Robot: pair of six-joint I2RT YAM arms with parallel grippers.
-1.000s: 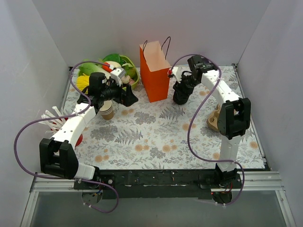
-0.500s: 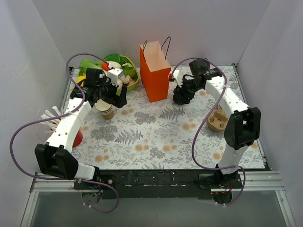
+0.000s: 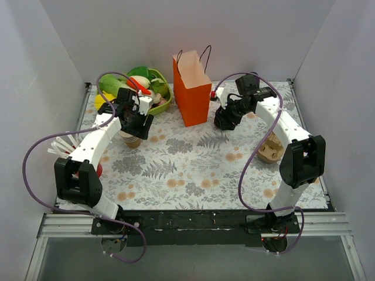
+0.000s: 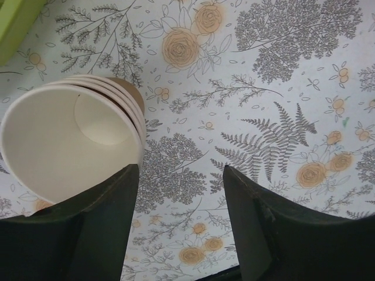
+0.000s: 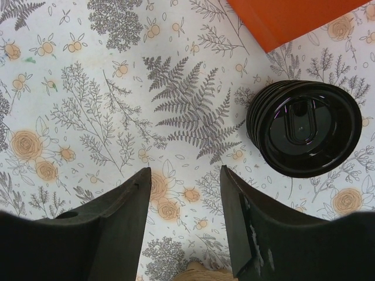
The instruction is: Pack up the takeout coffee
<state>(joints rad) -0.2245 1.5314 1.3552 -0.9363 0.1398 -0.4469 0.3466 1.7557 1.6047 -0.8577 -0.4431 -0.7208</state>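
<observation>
Just off the left gripper [image 4: 179,225], touching its left fingertip, stands a nested stack of kraft cups [image 4: 70,140], open mouths up and tilted toward the wrist camera, pale inside and holding nothing. The stack's long axis runs roughly upright from the floral tablecloth [image 4: 281,88]. The fingers are spread with only cloth between them; the cups lie outside the gap, so nothing is pinched. In the overhead view the left arm [image 3: 96,137] reaches forward and bends down over the cups [image 3: 131,139], wrist pointing at the table. Beyond the gripper sits a green bowl [image 3: 162,96] heaped with colourful items I cannot identify.

The right gripper [image 5: 184,225] hangs with its fingers parted over bare cloth, gripping nothing. Ahead of it and to its right lies a stack of black lids [image 5: 303,127], flat on the table, top faces upward, the stack leaning slightly. Farther on, just past the lids, is the base of the orange paper bag [image 5: 293,20]. From above, the bag [image 3: 191,88] stands upright with its mouth open; its contents cannot be made out. The right arm [image 3: 281,123] arches forward and inward, wrist dropped beside the lids [image 3: 225,119]. Behind that arm rests a brown pulp cup carrier [image 3: 270,148].
</observation>
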